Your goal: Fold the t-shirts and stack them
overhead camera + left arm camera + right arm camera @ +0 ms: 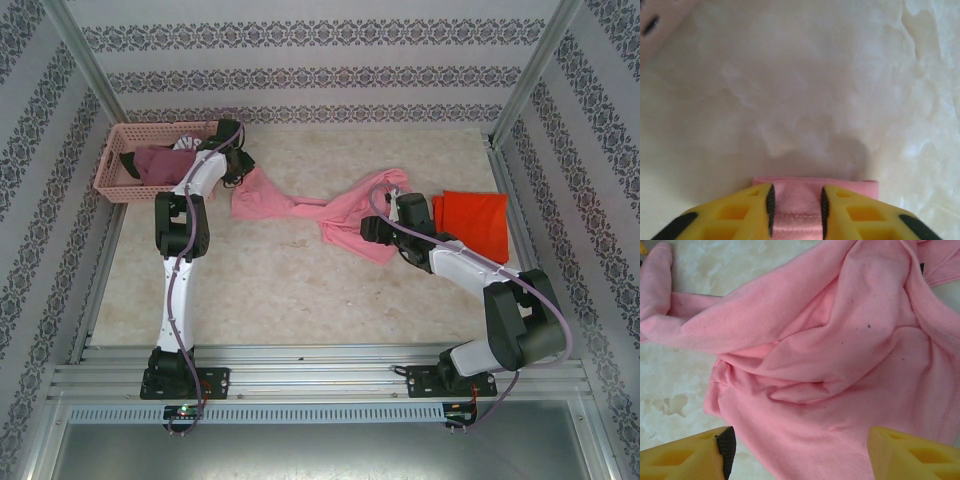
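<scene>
Crumpled t-shirt [330, 212] lies between basket [108, 165], left, and folded t-shirt [475, 220], right.

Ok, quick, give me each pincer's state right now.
Left pincer: closing on the hem of the pink t-shirt.
Right pincer: open, holding nothing.

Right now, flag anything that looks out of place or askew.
The pink t-shirt lies twisted and bunched across the table instead of flat, one hem between the jaws of the left gripper. The orange-red t-shirt sits folded.
</scene>
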### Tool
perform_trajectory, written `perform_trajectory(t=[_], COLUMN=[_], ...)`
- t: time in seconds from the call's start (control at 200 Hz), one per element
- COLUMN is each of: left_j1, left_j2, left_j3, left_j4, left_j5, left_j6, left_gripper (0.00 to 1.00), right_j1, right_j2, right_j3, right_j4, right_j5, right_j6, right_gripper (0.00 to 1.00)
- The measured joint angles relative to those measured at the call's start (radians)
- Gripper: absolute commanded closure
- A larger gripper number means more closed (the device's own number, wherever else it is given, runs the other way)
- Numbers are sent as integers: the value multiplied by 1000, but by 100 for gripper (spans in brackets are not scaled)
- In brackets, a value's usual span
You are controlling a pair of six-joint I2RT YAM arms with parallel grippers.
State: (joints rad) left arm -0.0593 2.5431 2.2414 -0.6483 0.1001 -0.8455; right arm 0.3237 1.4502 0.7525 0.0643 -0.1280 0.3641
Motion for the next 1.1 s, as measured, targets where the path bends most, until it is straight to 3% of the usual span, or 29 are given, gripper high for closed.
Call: perform_trajectory(t=[0.105,0.355,0.445,0.52,0.784,1.099], left_j1=[-6,-34,-58,-79,-143,-137], left_j2=[-8,-82,-153,-230,-499,-658], left_j3=[-30,-171,-305,-444,-903,-980], left_j4=[19,81,145,203,418,410], left_j5=[7,27,31,29,-15,-98], left_j6=[3,-31,-73,-117,-291,-303], left_gripper=[84,83,89,100,100,100], right_j1=[0,0,0,0,0,0], right_j2=[2,16,18,18,19,18], right_j3=[0,0,0,0,6,13], right_j4=[0,1,1,1,6,16], right_j5=[0,0,0,0,-1,-8], right_j6=[1,1,2,4,5,5], right_gripper=[30,30,30,30,30,30])
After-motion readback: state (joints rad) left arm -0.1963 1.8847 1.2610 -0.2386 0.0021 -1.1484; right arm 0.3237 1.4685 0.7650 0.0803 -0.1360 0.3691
